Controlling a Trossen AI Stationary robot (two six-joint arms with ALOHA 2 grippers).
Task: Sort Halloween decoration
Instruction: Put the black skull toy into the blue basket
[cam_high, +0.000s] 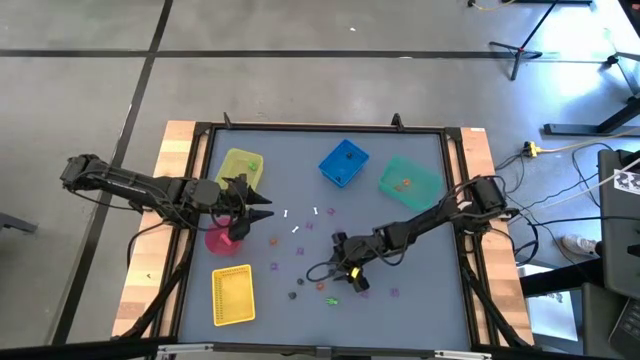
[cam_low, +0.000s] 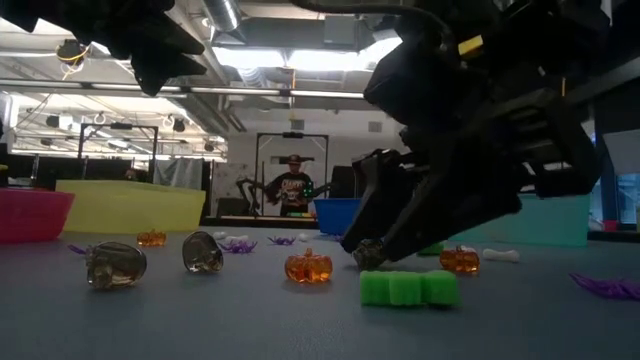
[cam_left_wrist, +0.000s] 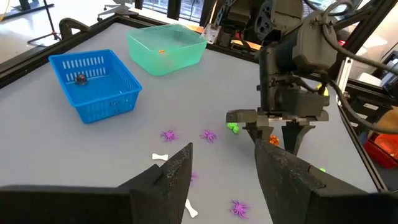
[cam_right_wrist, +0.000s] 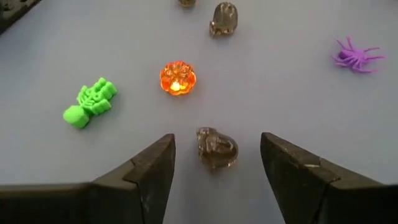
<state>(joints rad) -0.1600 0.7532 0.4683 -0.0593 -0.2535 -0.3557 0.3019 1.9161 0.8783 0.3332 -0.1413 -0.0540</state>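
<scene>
This is a robotics lab or workshop hall. A framed work table (cam_high: 320, 300) with a wooden border stands on a bare concrete floor (cam_high: 300, 80) marked with dark tape lines. Tripod stands (cam_high: 520, 50) and loose cables (cam_high: 560, 150) lie around it. Beyond the table, exposed ceiling ducts (cam_low: 250, 40) and strip lights (cam_low: 320, 60) hang over other workstations.

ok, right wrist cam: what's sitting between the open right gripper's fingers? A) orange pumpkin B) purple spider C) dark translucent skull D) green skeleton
C: the dark translucent skull lies on the table between the fingers of the open right gripper; the orange pumpkin, green skeleton and purple spider all lie farther out, beyond the fingertips.
</scene>
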